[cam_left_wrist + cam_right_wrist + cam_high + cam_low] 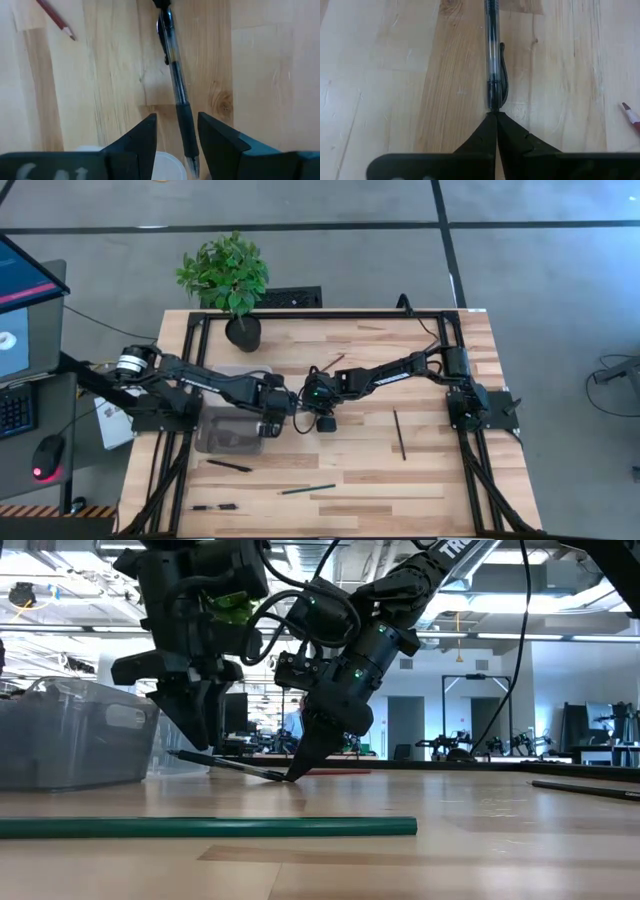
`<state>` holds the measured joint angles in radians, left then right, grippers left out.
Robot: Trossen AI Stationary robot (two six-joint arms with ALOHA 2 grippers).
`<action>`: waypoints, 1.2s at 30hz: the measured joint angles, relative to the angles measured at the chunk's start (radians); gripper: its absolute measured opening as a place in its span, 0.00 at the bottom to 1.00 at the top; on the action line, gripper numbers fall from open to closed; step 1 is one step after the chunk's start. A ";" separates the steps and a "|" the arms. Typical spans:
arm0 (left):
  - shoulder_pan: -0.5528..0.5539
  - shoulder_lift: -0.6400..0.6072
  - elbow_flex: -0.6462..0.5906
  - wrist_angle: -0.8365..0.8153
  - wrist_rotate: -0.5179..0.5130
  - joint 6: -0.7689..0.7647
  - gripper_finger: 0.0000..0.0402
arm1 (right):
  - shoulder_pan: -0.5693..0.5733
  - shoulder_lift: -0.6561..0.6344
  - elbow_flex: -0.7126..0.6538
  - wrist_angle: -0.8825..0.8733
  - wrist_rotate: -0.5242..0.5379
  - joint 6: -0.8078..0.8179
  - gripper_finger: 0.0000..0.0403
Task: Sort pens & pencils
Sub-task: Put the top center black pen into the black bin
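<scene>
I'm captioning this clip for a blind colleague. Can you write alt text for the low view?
Two dark robot arms meet low over a wooden table, sharing a black pen: the right gripper is shut on one end, and the left gripper has its fingers open around the other. A green pencil lies in front, and a clear plastic bin stands at the left.

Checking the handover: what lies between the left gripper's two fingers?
In the left wrist view, the grip end of the clear pen lies between the left gripper's open fingers; the right gripper pinches its other end.
</scene>
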<state>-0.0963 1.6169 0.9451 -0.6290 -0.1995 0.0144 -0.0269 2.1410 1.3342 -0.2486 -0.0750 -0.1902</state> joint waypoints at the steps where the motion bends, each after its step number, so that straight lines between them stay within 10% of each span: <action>1: 0.000 0.004 0.000 -0.004 0.009 -0.007 0.34 | 0.000 0.000 0.000 0.000 0.000 0.000 0.08; 36: 0.031 0.023 -0.035 -0.032 0.037 -0.098 0.19 | 0.000 0.000 0.000 0.003 -0.002 0.018 0.06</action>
<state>-0.0658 1.6398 0.9104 -0.6609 -0.1627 -0.0834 -0.0273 2.1414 1.3342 -0.2459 -0.0768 -0.1722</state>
